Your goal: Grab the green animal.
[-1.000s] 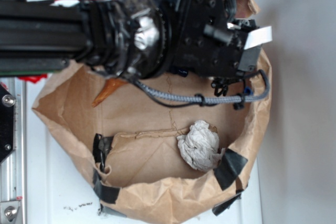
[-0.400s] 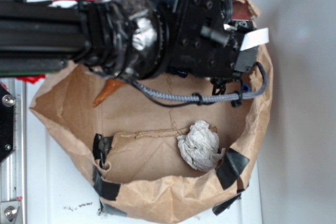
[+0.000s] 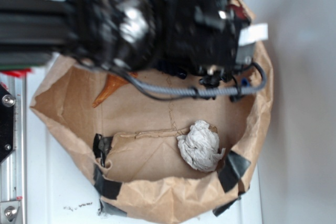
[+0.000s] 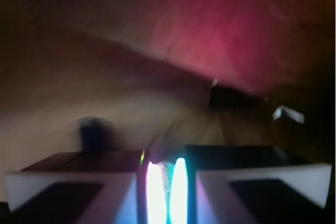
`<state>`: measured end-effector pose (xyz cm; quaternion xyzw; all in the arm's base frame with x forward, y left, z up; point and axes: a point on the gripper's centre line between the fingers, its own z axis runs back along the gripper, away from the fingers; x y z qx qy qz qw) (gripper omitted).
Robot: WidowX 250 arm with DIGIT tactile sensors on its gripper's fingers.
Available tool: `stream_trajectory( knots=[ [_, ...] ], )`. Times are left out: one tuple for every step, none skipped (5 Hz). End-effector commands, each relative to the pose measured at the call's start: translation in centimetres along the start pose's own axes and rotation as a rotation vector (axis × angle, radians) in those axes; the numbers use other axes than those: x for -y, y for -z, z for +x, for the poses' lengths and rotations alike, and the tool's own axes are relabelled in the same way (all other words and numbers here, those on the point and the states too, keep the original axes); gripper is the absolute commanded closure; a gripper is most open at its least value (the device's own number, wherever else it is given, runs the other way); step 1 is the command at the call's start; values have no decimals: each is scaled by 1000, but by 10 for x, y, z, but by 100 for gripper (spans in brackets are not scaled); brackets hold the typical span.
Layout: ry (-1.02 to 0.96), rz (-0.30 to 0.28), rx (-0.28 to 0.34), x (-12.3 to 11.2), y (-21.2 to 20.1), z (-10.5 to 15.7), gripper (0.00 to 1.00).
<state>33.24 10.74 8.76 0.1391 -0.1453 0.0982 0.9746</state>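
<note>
Below, crumpled white paper ball [image 3: 199,145] in brown paper bag [image 3: 157,195]; fingers [image 4: 68,192] nearly together.

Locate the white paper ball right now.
In the exterior view the paper ball lies inside the brown paper bag, toward its lower right, near a black tape patch and below the arm's grey cable.

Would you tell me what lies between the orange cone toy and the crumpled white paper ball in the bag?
In the exterior view, only bare brown paper bag floor, with a crease, lies between the orange cone toy and the white paper ball.
</note>
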Motion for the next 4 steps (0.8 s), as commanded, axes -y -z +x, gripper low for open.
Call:
stream_trajectory(
  knots=[
    [115,-255,-3,5,-122,6,100],
    [160,-267,-21,12,-151,1,100],
    [178,-279,-11,17,-168,-4,100],
    [204,-283,22,18,-167,-10,100]
  ],
)
